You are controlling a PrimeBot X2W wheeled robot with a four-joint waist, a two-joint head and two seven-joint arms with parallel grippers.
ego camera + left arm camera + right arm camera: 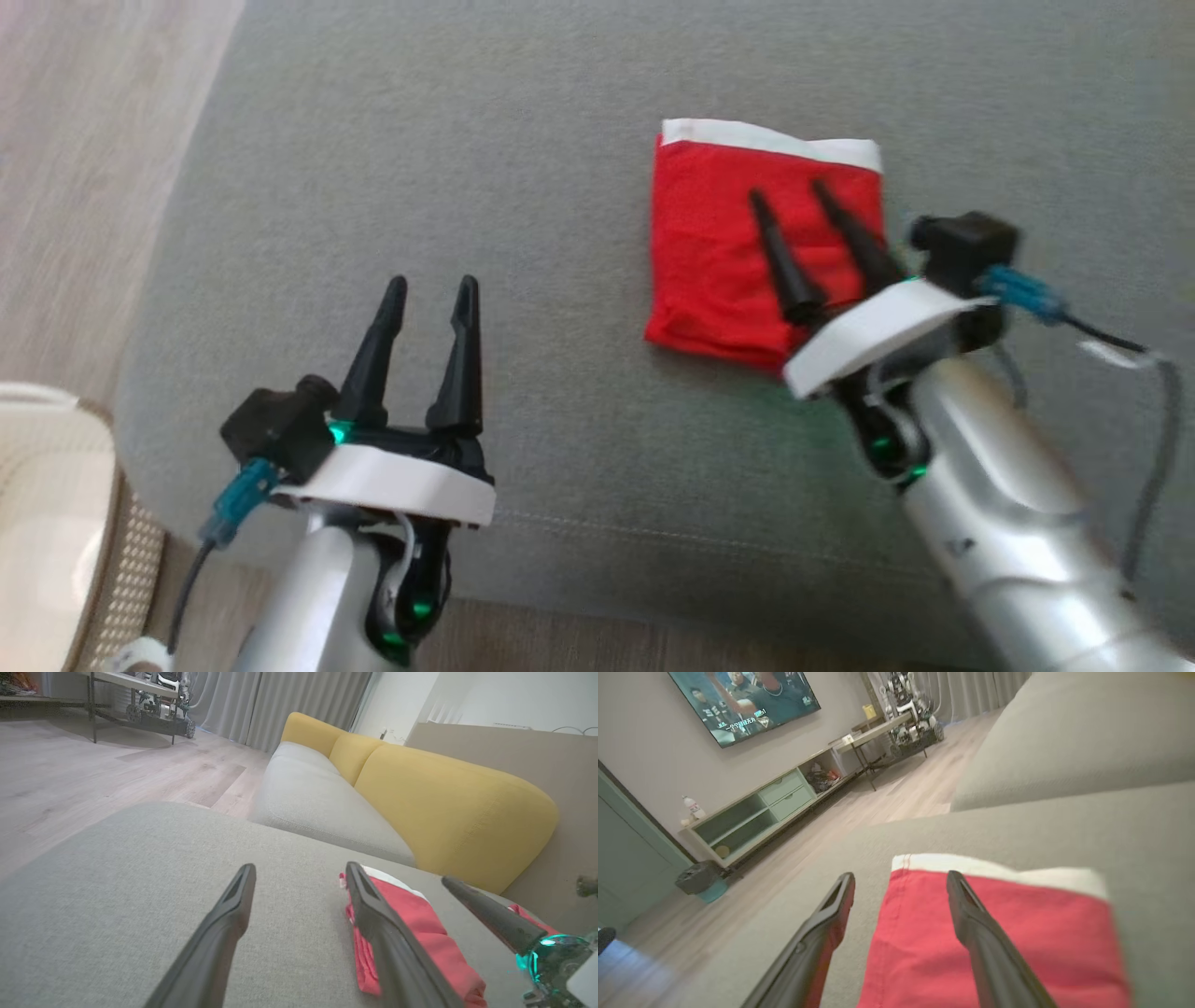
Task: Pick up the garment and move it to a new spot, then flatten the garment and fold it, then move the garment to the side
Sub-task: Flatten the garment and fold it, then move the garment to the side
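Observation:
The garment (719, 252) is red with a white band along its far edge, folded into a small square on the grey cushion (467, 168). My right gripper (789, 191) hovers over the square's near right part, open, nothing between its fingers. In the right wrist view the garment (1017, 933) lies under and between the open fingers (971, 924). My left gripper (432, 285) stands open over bare cushion well to the garment's left. In the left wrist view the garment (420, 924) lies to the right, behind the right finger (373, 914).
The cushion's front edge (597, 597) runs near the bottom of the head view, with wood floor (84, 159) at left. A pale woven basket (56, 523) stands at lower left. A yellow sofa back (448, 793) rises beyond the seat.

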